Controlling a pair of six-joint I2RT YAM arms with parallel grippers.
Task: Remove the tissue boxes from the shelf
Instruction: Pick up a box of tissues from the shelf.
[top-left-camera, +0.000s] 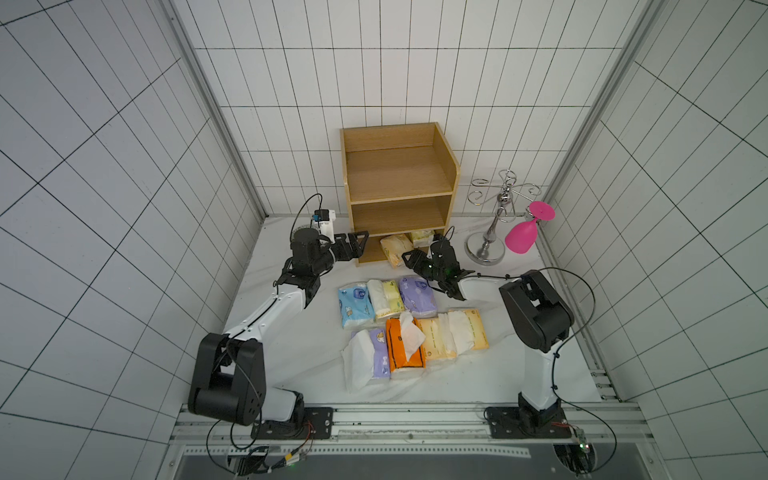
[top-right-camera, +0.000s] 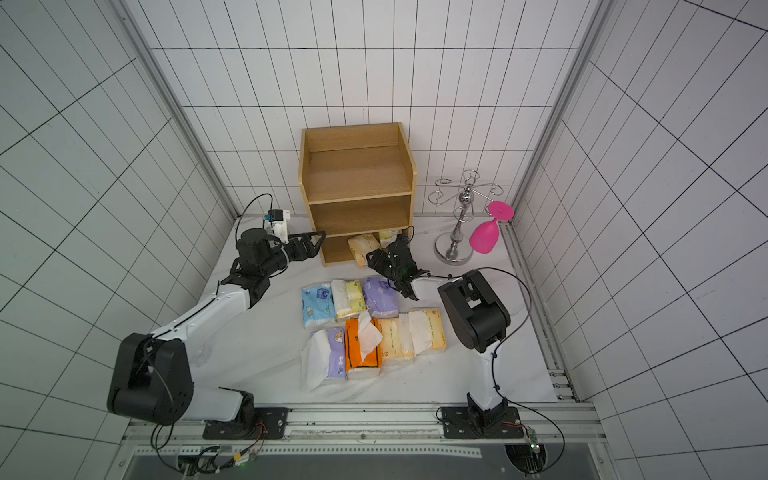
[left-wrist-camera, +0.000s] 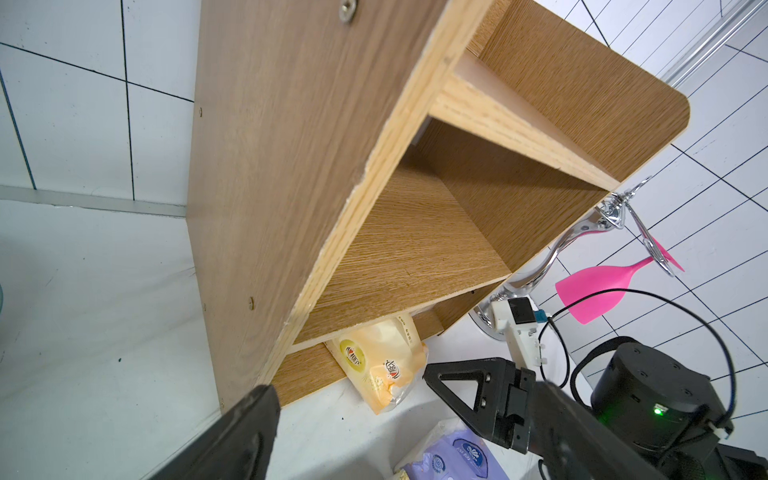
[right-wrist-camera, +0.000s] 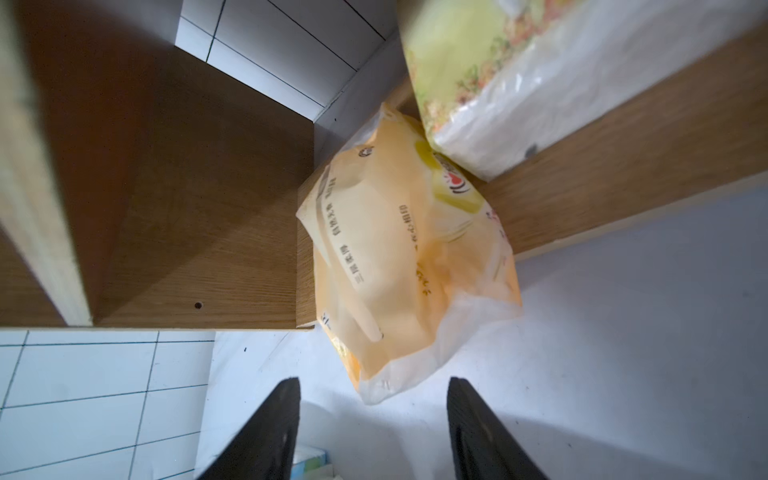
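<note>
While my right gripper (right-wrist-camera: 374, 382) is open and holds nothing, a peach pack (right-wrist-camera: 399, 257) lies just past its tips, not touching them. It sticks half out of the bottom of the shelf (top-left-camera: 399, 174). A yellow pack (right-wrist-camera: 478, 83) sits farther ahead, inside. My left gripper (top-left-camera: 360, 246) is open wide, just beside the shelf's side. More packs (top-left-camera: 405, 353) lie behind my right gripper.

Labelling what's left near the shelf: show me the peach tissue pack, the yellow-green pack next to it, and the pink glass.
peach tissue pack (right-wrist-camera: 399, 257): right wrist view, middle of its printed face.
yellow-green tissue pack (right-wrist-camera: 457, 66): right wrist view, printed face.
pink wine glass (top-left-camera: 520, 240): a top view, on its bowl.
</note>
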